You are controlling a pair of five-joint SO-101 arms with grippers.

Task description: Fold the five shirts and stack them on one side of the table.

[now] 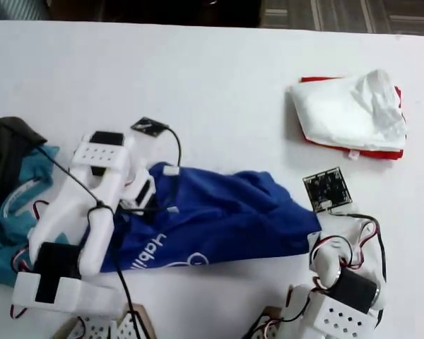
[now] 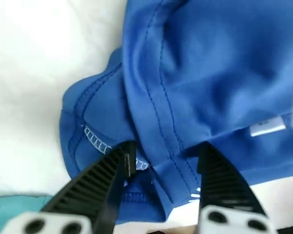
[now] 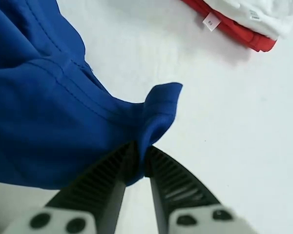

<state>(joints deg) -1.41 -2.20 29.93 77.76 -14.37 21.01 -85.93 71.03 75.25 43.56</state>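
White tabletop (image 1: 212,85) carries it all. Your crumpled royal-blue fabric shirt (image 1: 226,212) lies unfolded across the middle, closer to the near edge. Your left gripper (image 2: 161,170) sits at the shirt's left end with jaws spread, a stitched blue hem running between them. Your right gripper (image 3: 139,161) is at the shirt's right corner, jaws pinched tight on a fold of the blue cloth. A folded white fabric shirt (image 1: 346,113) lies on top of a folded red fabric shirt (image 3: 254,40) near the right edge, toward the far side. A rumpled teal shirt (image 1: 14,205) and a dark grey shirt (image 1: 7,141) are heaped at the left edge, touching each other.
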